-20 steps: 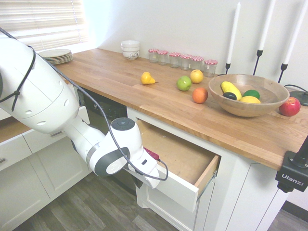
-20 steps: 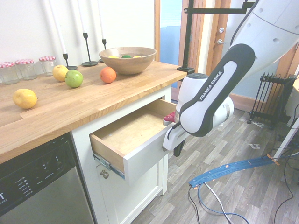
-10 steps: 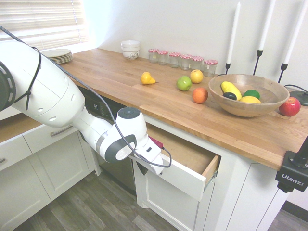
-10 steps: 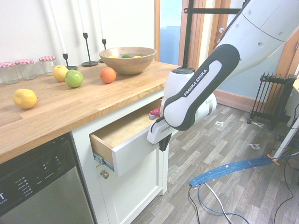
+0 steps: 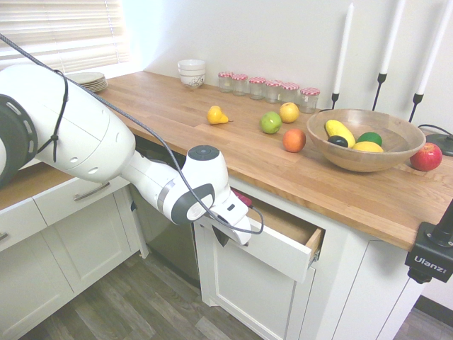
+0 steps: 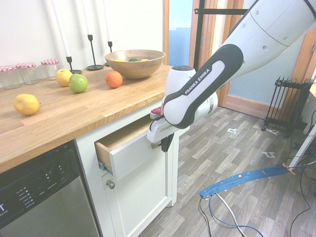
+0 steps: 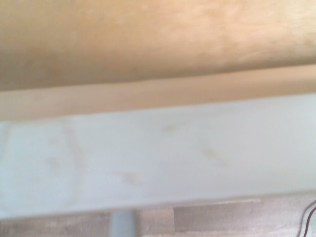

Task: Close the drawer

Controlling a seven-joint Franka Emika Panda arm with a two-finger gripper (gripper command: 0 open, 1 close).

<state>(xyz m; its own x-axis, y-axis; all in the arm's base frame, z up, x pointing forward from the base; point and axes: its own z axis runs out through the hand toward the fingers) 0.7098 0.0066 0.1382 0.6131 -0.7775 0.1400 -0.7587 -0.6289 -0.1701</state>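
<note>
The white drawer [image 5: 283, 253] under the wooden counter stands out a little, with a narrow strip of its pale wood box showing on top. In the second exterior view its front [image 6: 132, 157] juts from the cabinet. My gripper [image 5: 225, 235] is shut with nothing in it, and it leans against the drawer front near one end, fingers [image 6: 165, 143] pointing down. The wrist view is filled by the white front [image 7: 158, 153] and the wood inside [image 7: 148, 44]. The handle is hidden behind my arm.
On the wooden counter [image 5: 177, 113] lie loose fruit [image 5: 271, 122], a wooden bowl [image 5: 364, 138] of fruit, jars [image 5: 269, 88] and candlesticks. A dark dishwasher [image 6: 39, 197] stands beside the drawer's cabinet. White cabinets [image 5: 56, 241] and a radiator [image 6: 286, 103] border the floor.
The drawer has slid in from wide open to only slightly out. My arm has travelled with it toward the cabinet, staying against the front.
</note>
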